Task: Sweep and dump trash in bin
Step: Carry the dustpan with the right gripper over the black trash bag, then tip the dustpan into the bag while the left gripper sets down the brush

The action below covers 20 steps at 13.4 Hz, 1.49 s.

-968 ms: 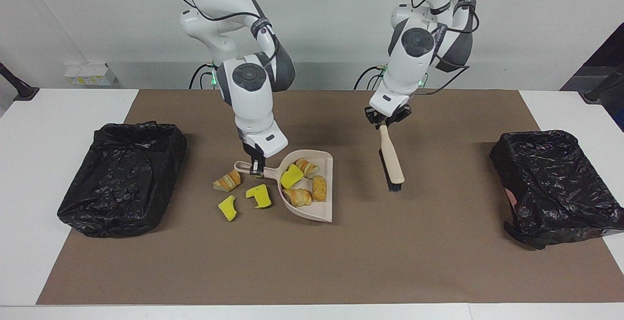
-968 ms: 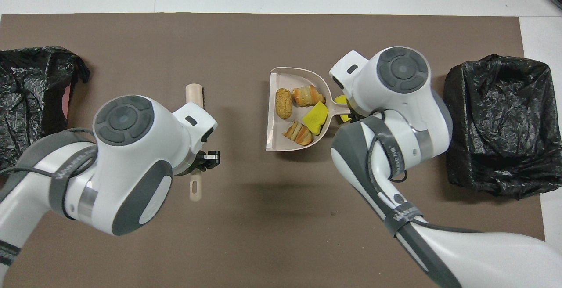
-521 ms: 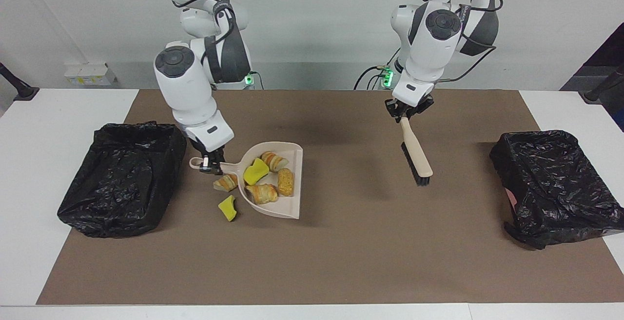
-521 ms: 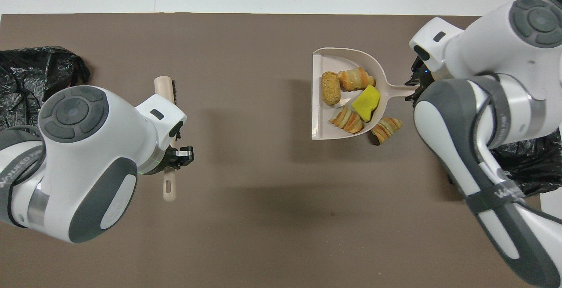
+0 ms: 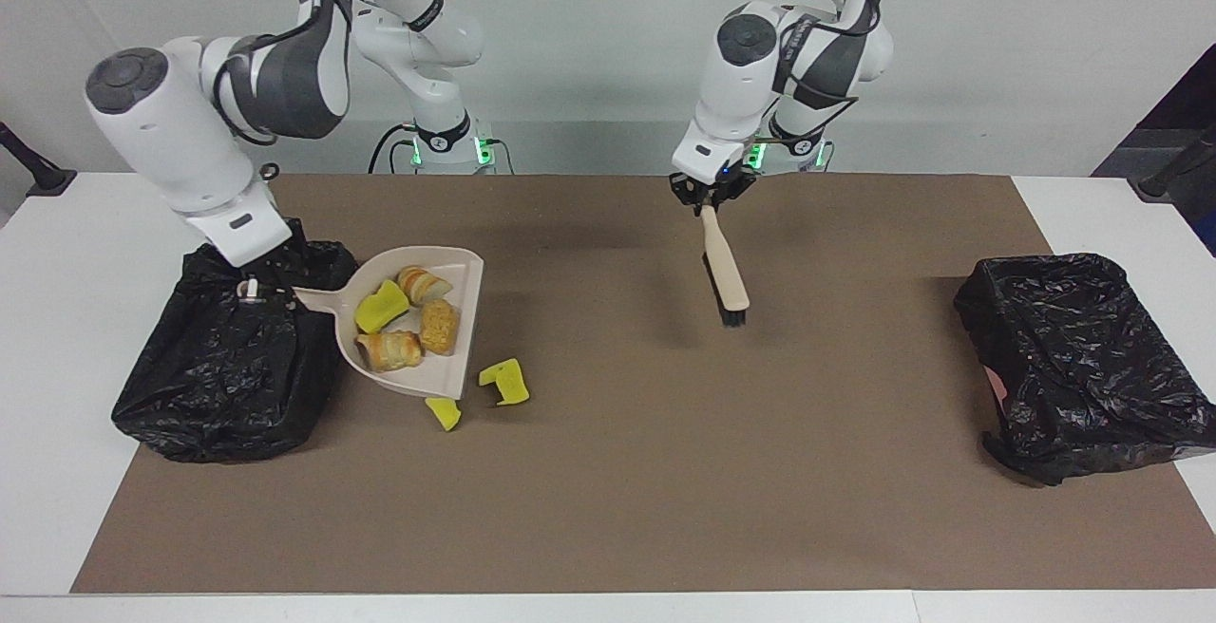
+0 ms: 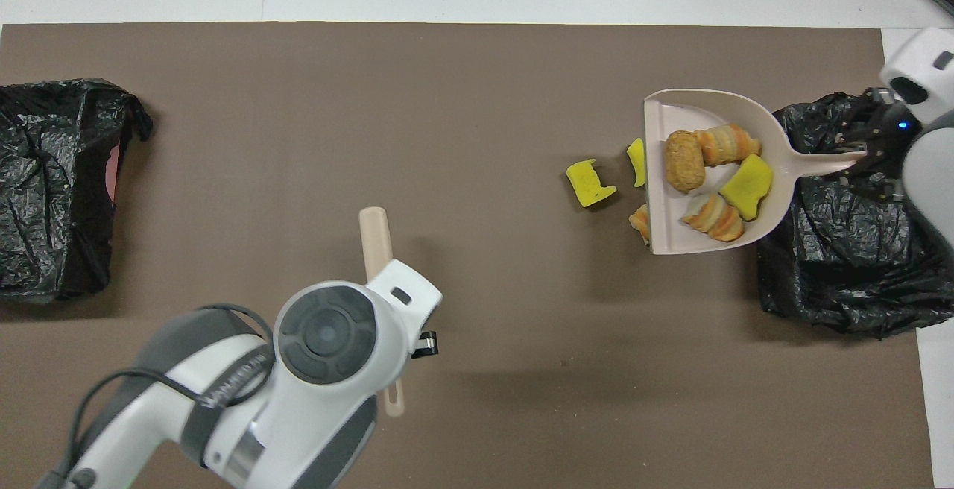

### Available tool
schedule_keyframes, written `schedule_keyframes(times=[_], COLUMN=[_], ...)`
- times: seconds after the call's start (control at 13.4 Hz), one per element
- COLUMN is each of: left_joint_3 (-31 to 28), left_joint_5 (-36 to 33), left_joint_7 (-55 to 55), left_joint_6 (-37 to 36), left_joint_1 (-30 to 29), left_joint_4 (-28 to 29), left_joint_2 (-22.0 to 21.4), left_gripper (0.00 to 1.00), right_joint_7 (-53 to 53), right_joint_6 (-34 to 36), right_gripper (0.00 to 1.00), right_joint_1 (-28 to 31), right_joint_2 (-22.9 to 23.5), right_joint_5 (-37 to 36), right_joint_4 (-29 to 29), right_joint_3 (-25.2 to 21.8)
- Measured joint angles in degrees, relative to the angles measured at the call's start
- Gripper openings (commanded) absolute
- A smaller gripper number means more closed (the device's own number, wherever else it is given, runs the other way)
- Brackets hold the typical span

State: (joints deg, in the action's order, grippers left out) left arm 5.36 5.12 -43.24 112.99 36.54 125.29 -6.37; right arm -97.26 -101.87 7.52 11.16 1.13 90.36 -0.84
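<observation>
Carrying the load: since a second ago the right gripper has hauled the dustpan off the mid-mat, and it now hangs over the bin at the right arm's end, jaws clamped on the handle tip. The pan is airborne beside that bin, not yet over it.

Trash: four pieces ride in the pan. Two yellow scraps lie left behind on the mat, farther from the robots than the pan; a bread piece peeks from under the lip.

Pan's long axis runs along the table: handle toward the bin, open lip toward the left arm's end. Judgement: dumping needs a turn, and a second sweep follows.

Left gripper, pulled back, waits over the mat, shut on the brush; bristles down.
</observation>
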Motion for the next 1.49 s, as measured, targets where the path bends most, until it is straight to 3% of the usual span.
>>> schedule_keyframes(times=[0.15,0.37,0.67,0.97,1.49], left_joint_3=[0.2,0.2,0.3,0.2,0.1], left_joint_5=[2.9,5.5,7.9,7.9,7.9], left_joint_7=[-5.4,-9.8,-10.9,-10.3,-9.9], left_joint_6=[6.3,11.0,13.5,14.2,18.1], left_joint_1=[5.3,10.6,15.3,15.7,15.7], left_joint_4=[5.0,8.1,9.7,11.6,13.5], left_joint_2=[0.0,0.0,0.0,0.1,1.0], left_gripper=[0.00,0.00,0.00,0.00,0.01], right_joint_7=[-6.7,-14.8,-15.9,-7.0,11.3], right_joint_6=[1.3,1.4,-6.1,-7.5,-4.8], right_gripper=[0.00,0.00,0.00,0.00,0.00], right_joint_1=[4.4,9.3,10.5,8.9,0.3], right_joint_2=[-0.7,-0.9,-0.8,-0.8,-1.6], right_joint_5=[0.0,-0.5,-8.1,-20.1,-43.8], right_joint_4=[-1.2,-1.7,-1.7,-1.3,4.2], right_joint_3=[-0.6,-4.0,-7.1,-6.6,-6.3])
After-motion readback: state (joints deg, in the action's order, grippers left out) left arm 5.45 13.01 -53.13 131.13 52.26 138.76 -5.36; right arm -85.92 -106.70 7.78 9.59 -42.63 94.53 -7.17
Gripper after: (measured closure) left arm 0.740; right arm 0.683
